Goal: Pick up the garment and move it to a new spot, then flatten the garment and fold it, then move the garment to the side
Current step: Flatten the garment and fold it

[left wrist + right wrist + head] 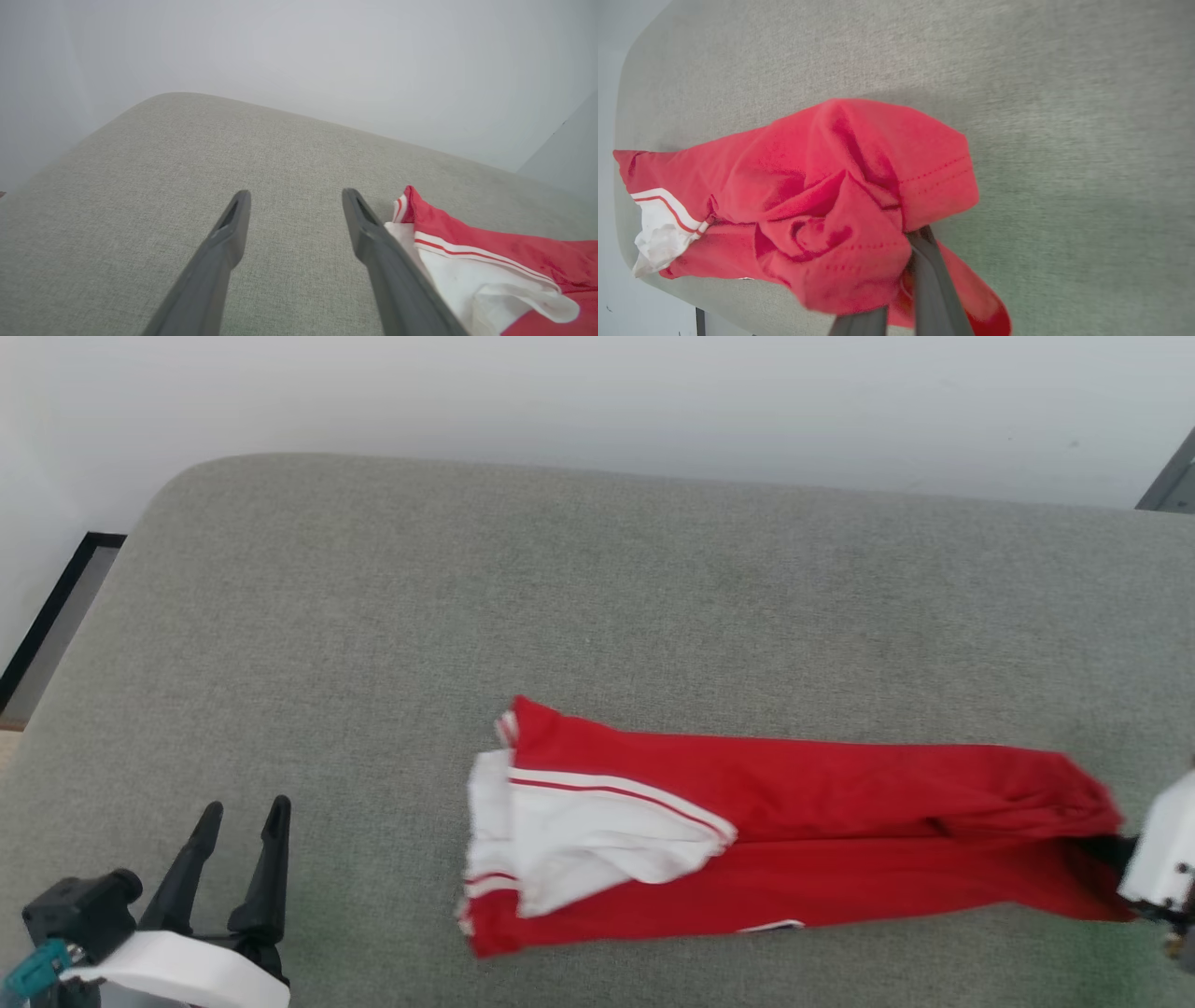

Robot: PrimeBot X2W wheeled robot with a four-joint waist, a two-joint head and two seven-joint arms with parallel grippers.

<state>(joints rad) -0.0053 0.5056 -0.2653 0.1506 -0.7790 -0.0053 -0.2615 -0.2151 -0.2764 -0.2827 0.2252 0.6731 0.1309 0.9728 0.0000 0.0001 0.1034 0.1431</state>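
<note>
Head view has the garment lying as a long narrow band across the near right part of the grey padded surface, white sleeve end to the left, red hem end to the right. So my guess is the pickup, the flattening and at least 1 lengthwise fold are done, though it looks pretty rumpled. Right gripper is pinched on the bunched hem end, its 2 fingers close together with red cloth wrapped round them. Left gripper sits near left, fingers spread, nothing in them, well apart from the sleeve end. What's left, I'd say: maybe 1 more fold across the length, then shifting it off to the side. Can't tell which of those the right arm is set up for.
</note>
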